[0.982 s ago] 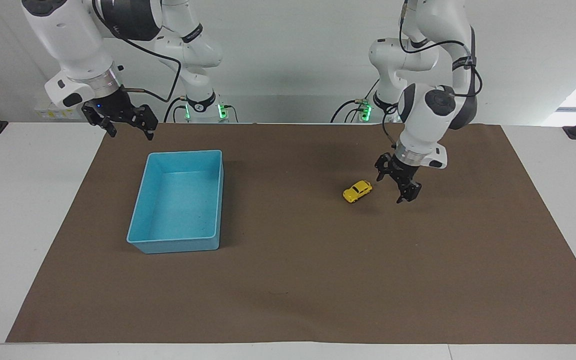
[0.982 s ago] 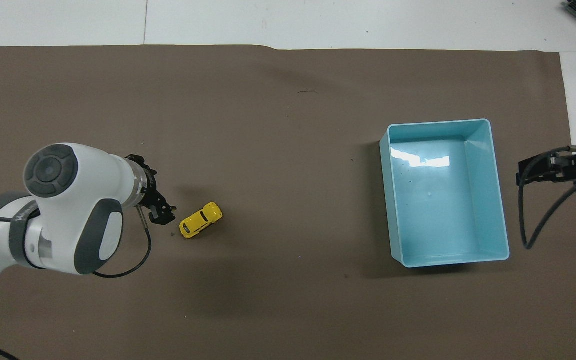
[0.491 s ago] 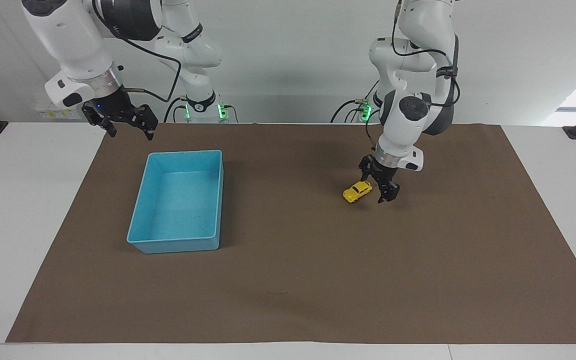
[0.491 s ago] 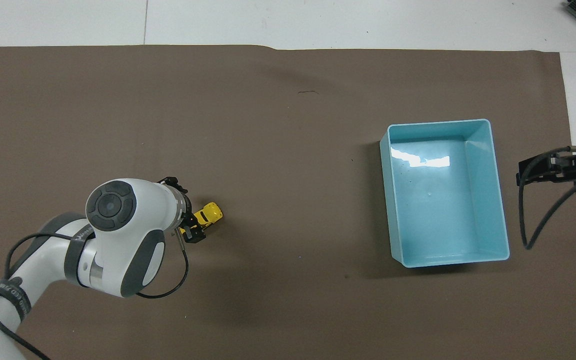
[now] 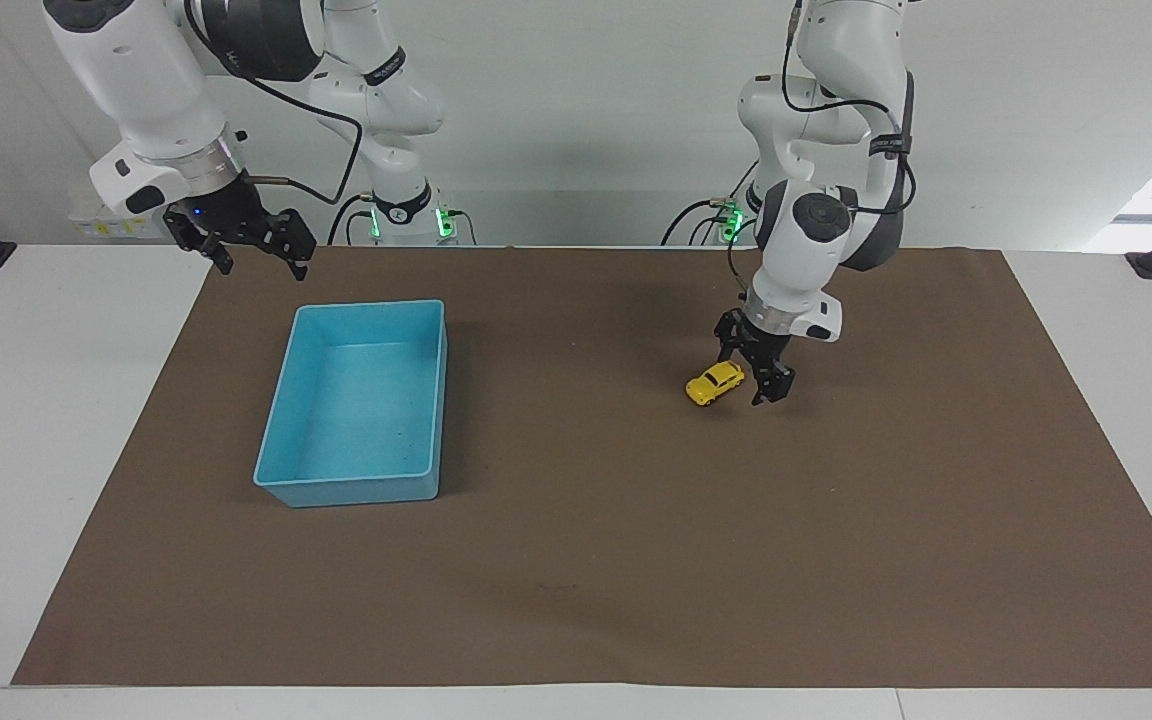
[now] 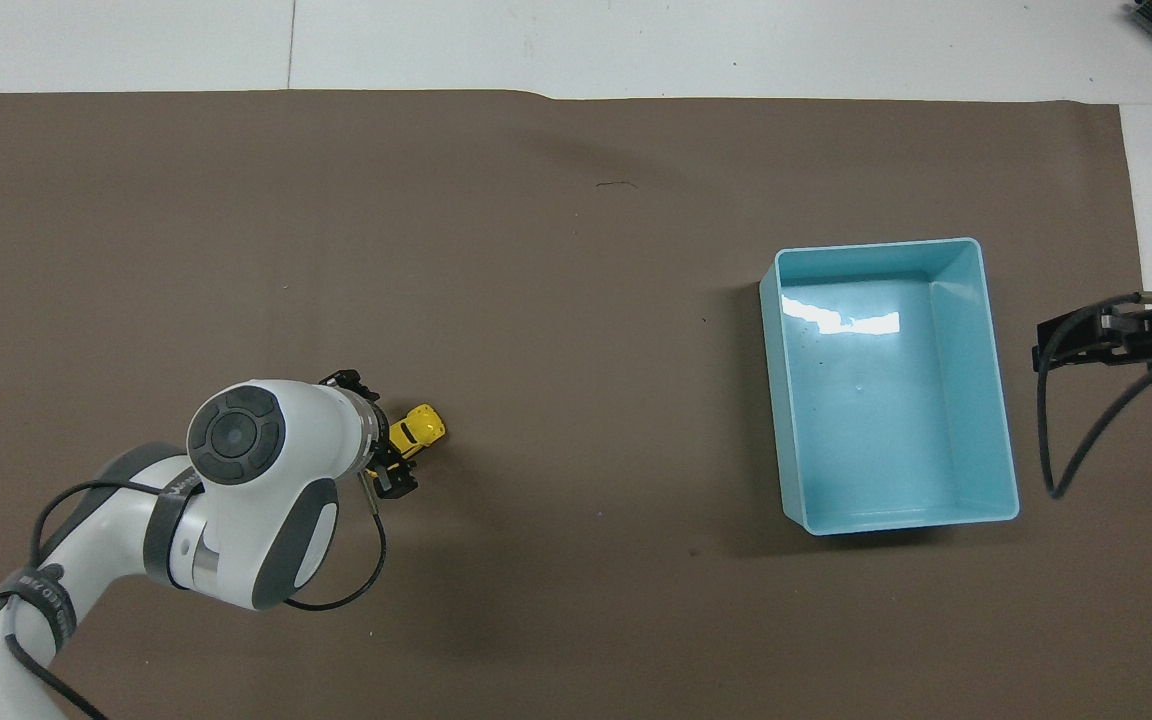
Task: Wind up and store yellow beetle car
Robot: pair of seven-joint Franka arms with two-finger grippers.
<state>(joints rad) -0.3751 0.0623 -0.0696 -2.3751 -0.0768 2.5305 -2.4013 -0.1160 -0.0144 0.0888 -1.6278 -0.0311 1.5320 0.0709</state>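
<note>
The left gripper (image 5: pixel 754 372) was seen low over the brown mat (image 5: pixel 596 560), with its fingers spread apart and nothing clamped between them. It was placed just at the end of the yellow beetle car (image 5: pixel 715 383) that points toward the left arm's end of the table; one finger stood nearer the robots than the car's tail and the other was lowered almost to the mat beside it. Whether a fingertip was actually touching the car could not be settled, since in the overhead view the wrist covered much of the car's rear.

The yellow beetle car (image 6: pixel 416 430) was found resting on its wheels on the mat, set at a slant, in the half of the mat toward the left arm's end and about midway between the mat's edge nearest the robots and its outer edge.

The right gripper (image 5: pixel 251 240) was held high in the air over the right arm's end of the mat, jaws apart and empty, the arm waiting there. The light blue bin (image 5: pixel 281 400) was seen upright on the mat toward the right arm's end, well apart from the car, with nothing lying inside it.
</note>
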